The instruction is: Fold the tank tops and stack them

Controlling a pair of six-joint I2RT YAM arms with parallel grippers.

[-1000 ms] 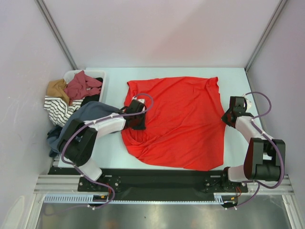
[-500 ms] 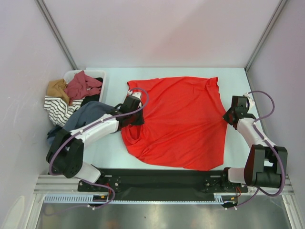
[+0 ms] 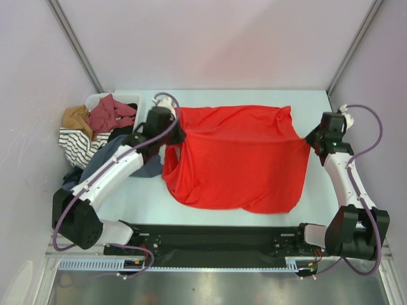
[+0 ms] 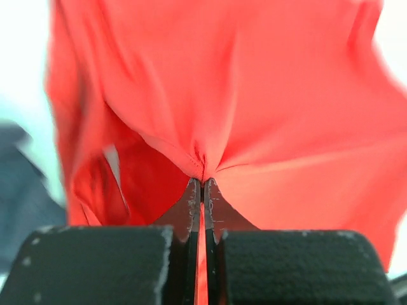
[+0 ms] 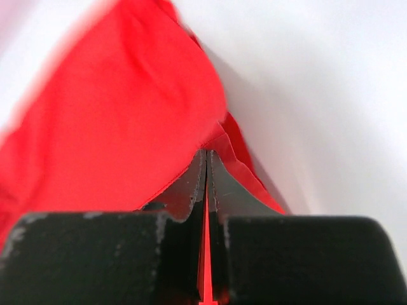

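Observation:
The large red tank top is stretched between both grippers above the table, its lower part hanging down toward the near edge. My left gripper is shut on its left edge; in the left wrist view red cloth is pinched between the jaws. My right gripper is shut on its right edge; in the right wrist view a hem of the red top is clamped. The dark navy tank top is not distinguishable; a dark grey-blue cloth lies under my left arm.
A white plastic basket at the far left holds a heap of clothes: maroon, tan and striped pieces spilling over its side. Grey walls close in on the table at left, back and right.
Both grippers have moved toward the back of the table and lifted, raising the red top's side edges off the surface. The cloth now hangs stretched between them.

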